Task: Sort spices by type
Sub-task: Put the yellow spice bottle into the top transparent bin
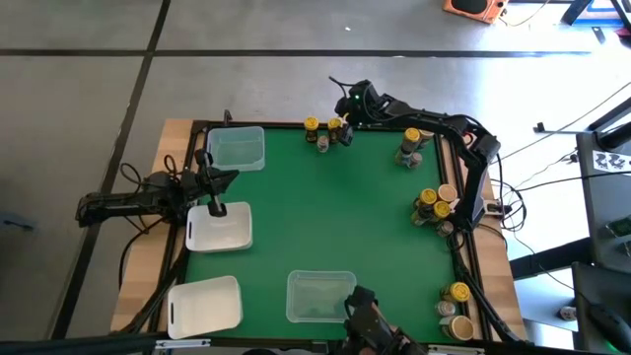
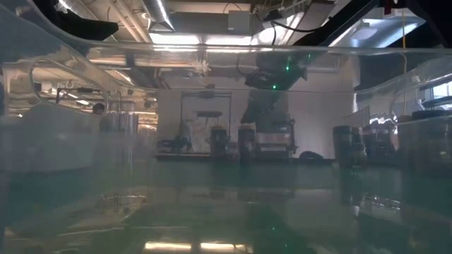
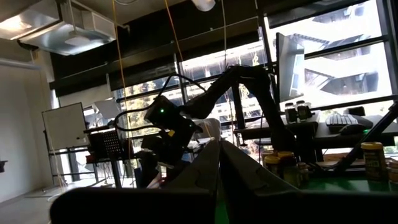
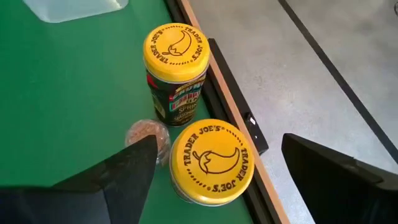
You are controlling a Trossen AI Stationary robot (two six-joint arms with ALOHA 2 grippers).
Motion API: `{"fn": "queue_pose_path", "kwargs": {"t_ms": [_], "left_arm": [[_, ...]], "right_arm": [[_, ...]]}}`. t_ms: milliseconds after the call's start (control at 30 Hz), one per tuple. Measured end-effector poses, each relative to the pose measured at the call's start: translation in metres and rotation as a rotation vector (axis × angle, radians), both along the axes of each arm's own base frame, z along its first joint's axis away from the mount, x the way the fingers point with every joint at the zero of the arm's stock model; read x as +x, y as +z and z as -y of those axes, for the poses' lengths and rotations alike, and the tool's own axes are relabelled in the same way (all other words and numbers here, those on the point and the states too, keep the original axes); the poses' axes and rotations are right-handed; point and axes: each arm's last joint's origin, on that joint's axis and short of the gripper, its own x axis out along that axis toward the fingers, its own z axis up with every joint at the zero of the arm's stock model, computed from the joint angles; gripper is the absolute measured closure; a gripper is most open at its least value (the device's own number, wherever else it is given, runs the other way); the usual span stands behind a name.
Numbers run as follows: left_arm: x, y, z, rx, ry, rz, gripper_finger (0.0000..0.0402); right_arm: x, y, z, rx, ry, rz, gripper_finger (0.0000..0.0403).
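Sorting looks barely begun: the spices (image 1: 430, 205) stand in clusters along the green mat's (image 1: 325, 217) edges, apparently none in trays (the low view is murky). The right gripper (image 4: 214, 165) gapes, released, around a yellow-lidded jar (image 4: 212, 159) at the mat's far edge; the left gripper (image 1: 212, 193), clenched empty, waits over the mat's left edge.

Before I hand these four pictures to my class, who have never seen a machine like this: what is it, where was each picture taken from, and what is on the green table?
It is a robot with two dark arms at a green table. One picture looks straight down, one looks level across the tabletop, and one comes from each arm's wrist. The right gripper hangs open over two yellow-lidded spice jars at the far edge, holding nothing. The left gripper is shut and empty, over a white tray. Other jars stand along the right side. Two clear trays and another white one wait for sorting.
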Motion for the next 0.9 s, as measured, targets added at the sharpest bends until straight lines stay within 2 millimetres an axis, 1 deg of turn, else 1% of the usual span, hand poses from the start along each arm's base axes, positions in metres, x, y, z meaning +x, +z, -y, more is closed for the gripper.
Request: {"fn": "queue_pose_path", "kwargs": {"t_ms": [100,233,400,500,767,900], "left_arm": [[0.0,0.0,0.0,0.0,0.0,0.0,0.0391],[0.0,0.0,0.0,0.0,0.0,-0.003,0.0391],[0.0,-0.001,0.0,0.0,0.0,-0.007,0.0391],[0.0,-0.001,0.0,0.0,0.001,-0.007,0.0391],[0.0,-0.001,0.0,0.0,0.001,-0.007,0.0391],[0.0,-0.001,0.0,0.0,0.001,-0.007,0.0391]], "right_arm": [[0.001,-0.003,0.001,-0.006,-0.01,-0.009,0.0058],[0.004,-0.017,0.004,0.014,-0.01,-0.034,0.0058],[0.007,-0.027,0.006,0.021,-0.01,-0.042,0.0064],[0.007,-0.029,0.006,0.025,-0.01,-0.047,0.0083],[0.008,-0.028,0.007,0.014,-0.009,-0.034,0.0164],[0.008,-0.027,0.008,0.0,-0.019,-0.04,0.0165]]}}
